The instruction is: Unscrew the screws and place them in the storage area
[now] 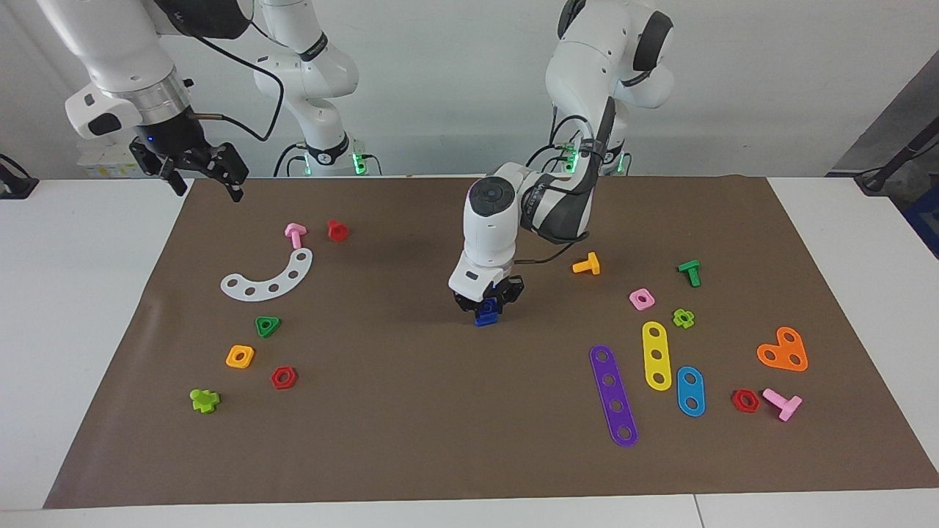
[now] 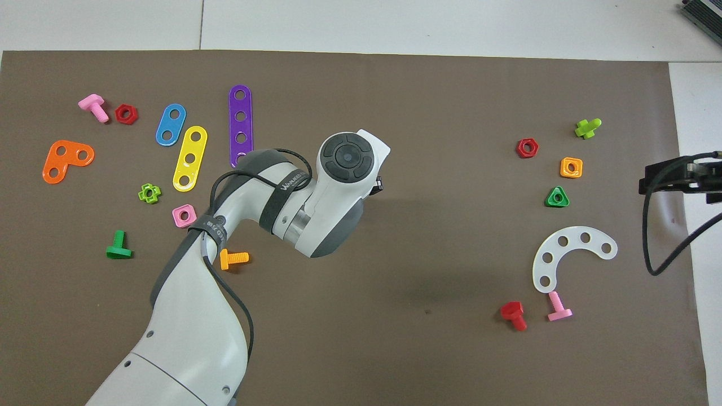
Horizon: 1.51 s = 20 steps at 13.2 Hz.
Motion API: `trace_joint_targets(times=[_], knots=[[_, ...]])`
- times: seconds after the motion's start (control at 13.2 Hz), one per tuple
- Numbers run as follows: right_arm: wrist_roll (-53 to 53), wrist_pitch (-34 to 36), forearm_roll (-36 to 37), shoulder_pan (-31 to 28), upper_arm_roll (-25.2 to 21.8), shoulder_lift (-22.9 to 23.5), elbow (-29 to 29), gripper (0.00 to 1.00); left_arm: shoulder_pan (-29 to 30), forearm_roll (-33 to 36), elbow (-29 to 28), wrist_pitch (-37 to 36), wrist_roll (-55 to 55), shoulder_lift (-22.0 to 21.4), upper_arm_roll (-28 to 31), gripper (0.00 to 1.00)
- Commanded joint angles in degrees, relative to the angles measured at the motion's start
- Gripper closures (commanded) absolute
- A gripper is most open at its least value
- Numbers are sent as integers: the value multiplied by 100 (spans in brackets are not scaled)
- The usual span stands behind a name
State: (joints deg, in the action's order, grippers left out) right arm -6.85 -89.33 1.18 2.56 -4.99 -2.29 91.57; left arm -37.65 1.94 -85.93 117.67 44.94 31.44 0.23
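My left gripper point(image 1: 487, 306) is low over the middle of the brown mat point(image 1: 411, 411), with its fingers closed around a small blue triangular nut point(image 1: 484, 317). The nut sits at mat level or just above it. In the overhead view the left hand point(image 2: 345, 160) hides the nut and the fingers. The storage area point(image 1: 253, 352) is the patch of mat toward the right arm's end with the green triangle point(image 1: 268, 325), orange square point(image 1: 240, 356), red hexagon point(image 1: 283, 378) and light green piece point(image 1: 204, 400). My right gripper point(image 1: 205, 178) waits open above the mat's side edge.
A white curved strip point(image 1: 270, 277), a pink bolt point(image 1: 295, 235) and a red bolt point(image 1: 337, 230) lie near the right arm. An orange bolt point(image 1: 587, 264), a green bolt point(image 1: 689, 272), purple point(image 1: 613, 394), yellow and blue strips and an orange plate point(image 1: 783, 350) lie toward the left arm's end.
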Motion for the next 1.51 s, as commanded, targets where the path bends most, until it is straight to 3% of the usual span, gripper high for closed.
trace_joint_targets(times=[0.0,0.15,0.45,0.75,1.06,1.21,1.36,1.43], knots=[[79,39,-21,-10,-2,-114,98,0,196,-105,496,-594,-29,46,-6,50],[79,39,-21,-10,-2,-114,98,0,380,-132,691,-929,-99,3,-6,50],[79,39,-21,-10,-2,-114,107,0,968,-343,473,-1026,-1213,-366,12,51],[79,39,-21,-10,-2,-114,98,0,1680,-343,-519,-843,-2900,-805,12,51],[79,39,-21,-10,-2,-105,107,0,2007,-343,-1810,192,-3904,-1192,29,51],[87,170,-30,-10,-2,-114,107,0,2042,-343,-2278,676,-4028,-1324,30,47],[122,162,-30,-10,-2,-114,107,0,2077,-343,-2288,652,-4264,-1333,30,30],[114,162,-21,-19,-2,-114,98,0,2156,-343,-2279,643,-4335,-1333,30,16]])
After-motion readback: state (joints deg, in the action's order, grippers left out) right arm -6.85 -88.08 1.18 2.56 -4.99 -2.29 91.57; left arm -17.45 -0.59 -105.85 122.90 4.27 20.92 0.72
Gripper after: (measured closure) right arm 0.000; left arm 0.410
